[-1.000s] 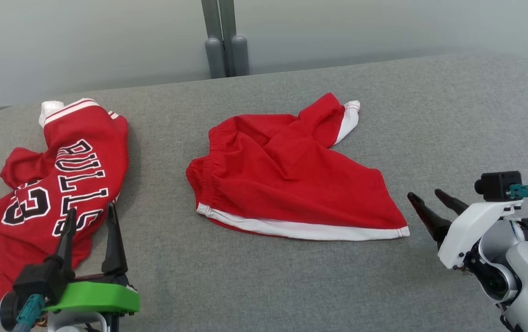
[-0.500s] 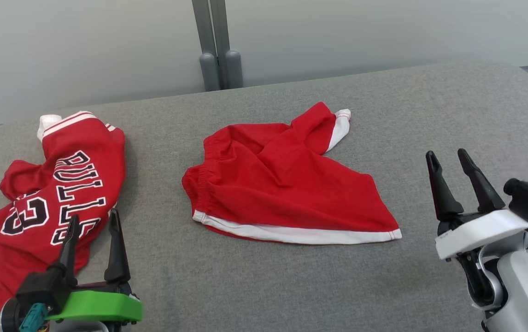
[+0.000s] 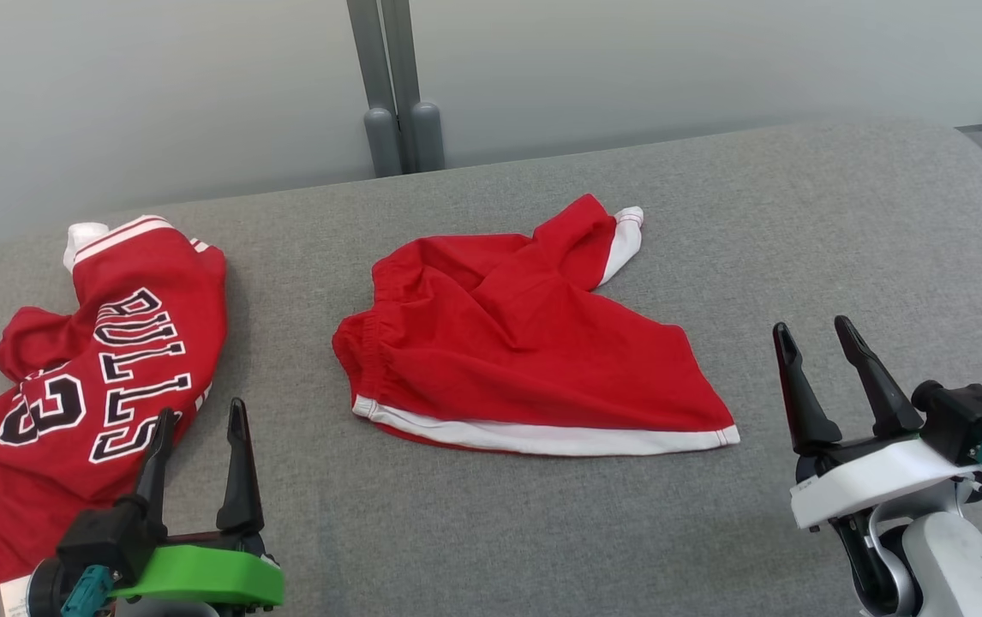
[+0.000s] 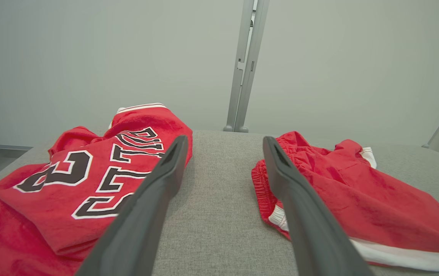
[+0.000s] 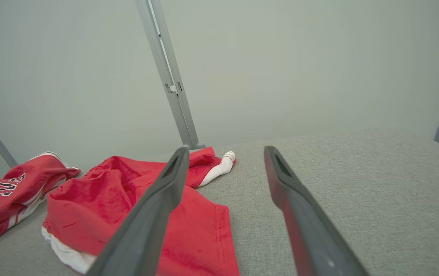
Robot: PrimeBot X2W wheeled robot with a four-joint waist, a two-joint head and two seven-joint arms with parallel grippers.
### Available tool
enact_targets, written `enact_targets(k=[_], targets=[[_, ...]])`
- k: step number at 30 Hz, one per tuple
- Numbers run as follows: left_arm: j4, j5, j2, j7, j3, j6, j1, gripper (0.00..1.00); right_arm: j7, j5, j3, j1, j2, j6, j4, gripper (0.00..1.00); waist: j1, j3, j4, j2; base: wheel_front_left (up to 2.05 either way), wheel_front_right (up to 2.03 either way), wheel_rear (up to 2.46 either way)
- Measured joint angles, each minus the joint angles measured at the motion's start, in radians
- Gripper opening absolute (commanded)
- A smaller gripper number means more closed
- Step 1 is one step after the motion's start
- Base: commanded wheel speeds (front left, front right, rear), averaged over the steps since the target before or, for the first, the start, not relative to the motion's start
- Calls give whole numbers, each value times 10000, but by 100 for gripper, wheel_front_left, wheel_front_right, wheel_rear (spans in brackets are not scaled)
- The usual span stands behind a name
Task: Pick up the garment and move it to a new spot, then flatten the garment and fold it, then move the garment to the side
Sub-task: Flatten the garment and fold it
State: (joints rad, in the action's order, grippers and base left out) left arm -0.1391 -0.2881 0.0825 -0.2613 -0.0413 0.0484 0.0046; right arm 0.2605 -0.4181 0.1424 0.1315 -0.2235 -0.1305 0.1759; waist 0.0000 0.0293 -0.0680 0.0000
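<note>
Across the middle of the grey fabric-covered desk [image 3: 799, 214] sprawl the red cotton shorts with a white hem band [image 3: 525, 360], which I take to be the garment of the task, since they sit centrally between both arms. They lie loosely rumpled rather than flat: the elastic waist faces left, the white-edged hem runs along the near side, and one leg is flopped up and over toward the far right, so the cloth looks dropped and not arranged. Far left on the desk, well apart from the shorts, rests a red jersey with black-and-white lettering [image 3: 97, 386], also bunched, probably waiting its turn or already dealt with; I cannot tell which. Behind the far edge stands a grey metal post [image 3: 388, 103]. The left pincer [image 3: 201, 408] hovers at the near left with its two dark fingers spread and nothing between them; its tips hang over the jersey's near right edge, and in the left wrist view the waistband shows just beyond its right finger. The right pincer [image 3: 812, 326] is likewise released and empty, poised off the right end of the hem, near but not touching it. Both arms seem parked wide so that each can come in on one side of the shorts. Judging by this, the first pick-up is not yet begun.
</note>
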Motion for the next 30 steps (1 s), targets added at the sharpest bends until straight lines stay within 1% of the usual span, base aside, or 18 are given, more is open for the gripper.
enact_targets(k=[4,6,10,14,19,21,23,28,30], targets=[[-2,-2,42,21,19,17,-6,100,8,-21,-33,0,-36,0,81,100,0,67,-26,0,0,0,0],[-71,-117,40,282,4,56,-6,100,-46,-90,-52,0,-73,0,136,100,0,132,-34,0,0,0,0],[-61,-430,117,1085,-194,291,-57,100,-529,-311,0,0,-238,0,357,100,0,329,-54,0,0,0,0],[198,-876,349,2190,-623,564,-257,100,-1496,-736,474,55,-502,0,644,100,0,574,-87,0,0,0,0],[368,-1394,903,3599,-1394,748,-728,100,-2472,-1340,1101,381,-696,0,1011,100,0,939,-146,0,0,0,0],[353,-1574,1116,3843,-1661,759,-968,100,-2688,-1496,1248,493,-742,0,1133,100,0,1093,-163,0,0,0,0],[282,-1687,1453,4192,-1977,782,-1259,100,-2882,-1647,1415,660,-756,0,1281,100,0,1268,-186,0,0,0,0],[50,-2184,2000,4869,-2803,803,-1829,100,-3137,-1990,1827,1071,-754,0,1553,100,0,1666,-241,0,0,0,0],[-23,-2251,2188,4897,-3037,805,-2073,100,-3225,-2092,1990,1220,-754,0,1703,100,0,1810,-258,0,0,0,0]])
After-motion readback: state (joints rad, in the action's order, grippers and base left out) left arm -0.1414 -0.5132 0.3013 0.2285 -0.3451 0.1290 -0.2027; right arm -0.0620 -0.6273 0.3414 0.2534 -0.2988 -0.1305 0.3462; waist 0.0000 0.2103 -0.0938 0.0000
